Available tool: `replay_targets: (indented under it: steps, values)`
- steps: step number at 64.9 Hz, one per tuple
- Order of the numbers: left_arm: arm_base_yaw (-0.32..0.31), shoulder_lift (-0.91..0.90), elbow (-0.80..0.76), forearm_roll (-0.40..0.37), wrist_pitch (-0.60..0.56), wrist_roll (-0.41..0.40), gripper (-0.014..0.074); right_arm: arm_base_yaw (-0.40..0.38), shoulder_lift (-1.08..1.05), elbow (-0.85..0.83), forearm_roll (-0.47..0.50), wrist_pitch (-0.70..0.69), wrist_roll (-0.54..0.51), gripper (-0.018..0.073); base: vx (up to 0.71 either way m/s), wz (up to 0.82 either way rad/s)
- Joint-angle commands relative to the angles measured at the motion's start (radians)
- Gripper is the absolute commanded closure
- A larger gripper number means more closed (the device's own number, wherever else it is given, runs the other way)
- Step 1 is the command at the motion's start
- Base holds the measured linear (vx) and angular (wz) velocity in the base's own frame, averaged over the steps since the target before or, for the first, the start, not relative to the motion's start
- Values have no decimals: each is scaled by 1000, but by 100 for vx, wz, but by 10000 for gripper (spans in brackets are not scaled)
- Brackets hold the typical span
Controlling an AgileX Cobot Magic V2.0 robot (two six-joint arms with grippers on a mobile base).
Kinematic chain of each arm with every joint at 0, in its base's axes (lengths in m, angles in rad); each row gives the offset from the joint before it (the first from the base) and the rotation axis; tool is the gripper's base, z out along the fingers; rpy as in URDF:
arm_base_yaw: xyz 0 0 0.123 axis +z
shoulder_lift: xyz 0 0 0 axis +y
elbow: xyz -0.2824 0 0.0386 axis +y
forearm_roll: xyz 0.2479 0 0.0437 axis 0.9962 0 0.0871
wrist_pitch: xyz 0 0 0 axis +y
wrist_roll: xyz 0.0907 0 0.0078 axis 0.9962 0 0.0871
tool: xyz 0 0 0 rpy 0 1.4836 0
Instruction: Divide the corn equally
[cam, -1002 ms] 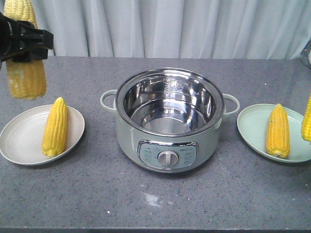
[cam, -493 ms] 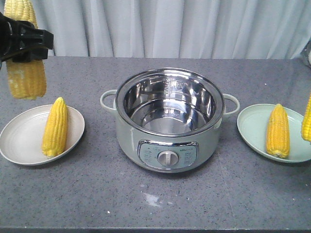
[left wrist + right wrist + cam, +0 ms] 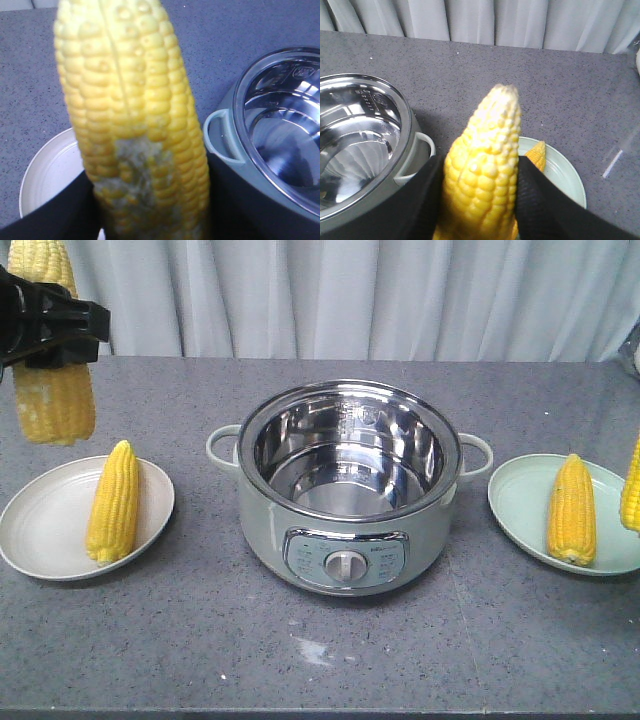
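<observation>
Still unmoved, left pincer [image 3: 48,328] and right pincer [image 3: 480,200] around corn [image 3: 130,90]

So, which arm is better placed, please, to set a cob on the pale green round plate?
Right: the right gripper holds a yellow corn cob over that plate; the left gripper is across the steel pot.

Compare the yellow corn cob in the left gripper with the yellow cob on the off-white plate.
The gripped cob hangs upright in the air, clamped by the black left gripper; the plate cob lies on the off-white round plate. The gripped cob shows a dull greyish patch in the left wrist view; the plate cob looks evenly yellow. Both are whole husked cobs.
</observation>
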Motion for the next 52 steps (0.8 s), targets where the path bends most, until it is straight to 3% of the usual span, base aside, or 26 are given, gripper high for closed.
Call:
replay_targets:
  steps: [1,52]
  values:
    - [1,-28,-25,2,-57,-7,524,-7,-16,-25,15,-65,-3,366,0,0]
    - [1,-28,-25,2,-57,-7,524,-7,-16,-25,15,-65,-3,366,0,-1]
